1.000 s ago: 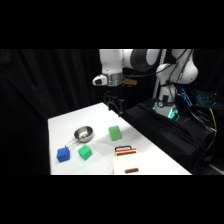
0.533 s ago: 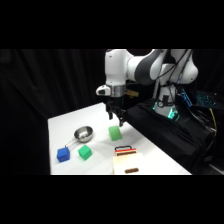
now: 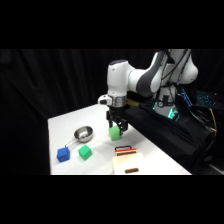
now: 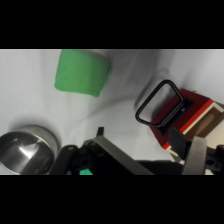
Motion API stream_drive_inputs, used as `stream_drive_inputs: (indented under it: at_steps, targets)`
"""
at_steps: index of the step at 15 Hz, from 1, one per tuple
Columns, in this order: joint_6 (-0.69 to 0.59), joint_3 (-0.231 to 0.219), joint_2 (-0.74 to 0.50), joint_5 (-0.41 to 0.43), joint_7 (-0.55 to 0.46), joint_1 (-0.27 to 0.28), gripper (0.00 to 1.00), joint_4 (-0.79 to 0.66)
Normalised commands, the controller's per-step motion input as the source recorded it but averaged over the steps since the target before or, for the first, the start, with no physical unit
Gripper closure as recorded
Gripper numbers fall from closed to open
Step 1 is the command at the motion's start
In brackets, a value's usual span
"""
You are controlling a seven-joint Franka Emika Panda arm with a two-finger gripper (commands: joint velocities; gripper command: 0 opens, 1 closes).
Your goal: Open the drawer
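Two green cubes are seen on the white table (image 3: 65,125) in the side view, one (image 3: 115,132) directly below the gripper (image 3: 116,125) and the other (image 3: 85,153) nearer the front beside a blue cube (image 3: 63,154), with a metal bowl (image 3: 83,133) behind it. The drawer (image 3: 126,160) is located at the table's front edge, apart from the gripper, its black bar handle (image 4: 159,103) and red front seen in the wrist view. The gripper's fingers are parted, and nothing is seen held.
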Motion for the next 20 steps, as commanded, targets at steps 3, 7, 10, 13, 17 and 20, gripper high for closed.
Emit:
stream_drive_inputs:
  at_steps: [3,7,10,13,17,20]
  targets:
    - [0.3,0.084,0.12,0.189,-0.11,-0.007,0.0,-0.05]
    - [0.31,0.089,0.13,0.148,-0.12,-0.03,0.0,-0.06]
    - [0.29,0.107,0.13,0.137,-0.13,-0.071,0.0,-0.04]
    - [0.29,0.139,0.14,0.149,-0.15,-0.109,0.0,-0.02]
    - [0.28,0.173,0.17,0.155,-0.17,-0.153,0.0,0.02]
    - [0.24,0.186,0.2,0.139,-0.19,-0.193,0.0,0.07]
